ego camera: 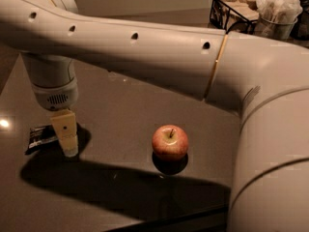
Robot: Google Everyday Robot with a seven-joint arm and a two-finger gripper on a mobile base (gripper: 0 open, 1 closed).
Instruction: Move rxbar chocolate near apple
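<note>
STEP: grasp approach | hand point(67, 144) low at end of rxbar chocolate point(41, 137), flat on desk point(120, 110); open or closed: cannot tell | apple point(170, 141) well apart | ADVICE: centre over wrapper, descend squarely, grip across narrow width.

The tool point(66, 139) hung low over the left side of the worktop point(120, 110), just right of the rxbar chocolate point(41, 137) and covering its near end. Open worktop lay between the tool and the apple point(170, 142), well apart to the right, and in front of both. The robot's broad arm point(145, 47) spanned overhead, screening the far side. A wire basket point(234, 11) and a paper-filled cup point(277, 18) crowded the far right corner.
</note>
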